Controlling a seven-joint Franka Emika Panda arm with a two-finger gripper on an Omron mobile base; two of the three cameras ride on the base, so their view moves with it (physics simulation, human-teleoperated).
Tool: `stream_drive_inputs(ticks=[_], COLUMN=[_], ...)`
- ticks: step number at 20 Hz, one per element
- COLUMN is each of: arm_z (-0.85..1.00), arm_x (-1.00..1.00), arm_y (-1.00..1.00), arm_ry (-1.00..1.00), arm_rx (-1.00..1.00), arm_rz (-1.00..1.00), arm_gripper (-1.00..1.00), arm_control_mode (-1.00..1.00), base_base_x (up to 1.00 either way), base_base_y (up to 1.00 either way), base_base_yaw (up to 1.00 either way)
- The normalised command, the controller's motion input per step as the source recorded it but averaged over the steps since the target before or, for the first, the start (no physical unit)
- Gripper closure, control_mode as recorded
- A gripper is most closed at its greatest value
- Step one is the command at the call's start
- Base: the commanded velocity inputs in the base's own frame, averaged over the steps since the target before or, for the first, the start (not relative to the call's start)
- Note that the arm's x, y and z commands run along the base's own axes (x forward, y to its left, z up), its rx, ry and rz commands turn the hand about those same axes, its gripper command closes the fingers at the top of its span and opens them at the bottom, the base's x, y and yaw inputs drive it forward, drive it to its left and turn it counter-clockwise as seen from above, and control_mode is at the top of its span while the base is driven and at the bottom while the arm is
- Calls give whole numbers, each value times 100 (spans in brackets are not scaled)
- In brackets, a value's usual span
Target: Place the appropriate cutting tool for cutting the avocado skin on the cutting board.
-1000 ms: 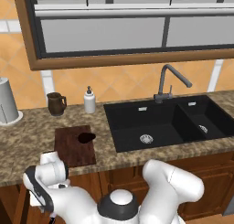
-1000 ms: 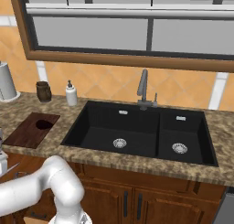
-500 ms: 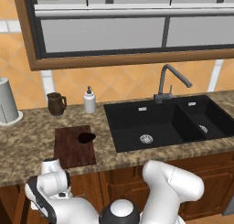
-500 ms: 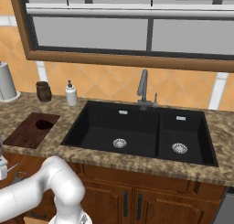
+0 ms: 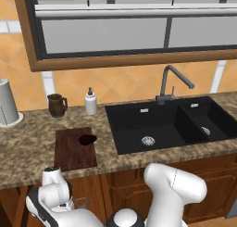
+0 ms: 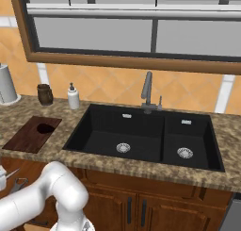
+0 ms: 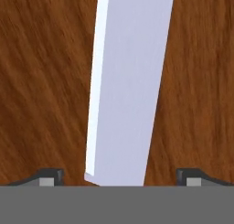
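Low at the lower left of the left base view, the gripper has sunk further below the counter, fingers spread wide around a pale flat strip, so the cutting board with its avocado awaits a knife.

i see my arm folded low below the counter edge, the white elbow bulking at the bottom of the left base view and the forearm doubling back to the lower left. the wrist sits there with the hand pointing down. in the hand view my gripper shows two dark fingertips set wide apart at the bottom corners, a pale flat strip running up between them.
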Motion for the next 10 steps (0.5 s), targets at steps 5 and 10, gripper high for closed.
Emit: stream_drive_inputs(ticks=[5, 10], arm_z=[-70, -43], arm_x=[-41, -23], arm_y=[5, 4], arm_ry=[-1, -4], arm_rx=[-7, -1], arm_rz=[-2, -3], arm_gripper=[100, 100], arm_control_mode=[-100, -100], base_base_x=[0, 0], base_base_y=[0, 0], base_base_yaw=[0, 0])
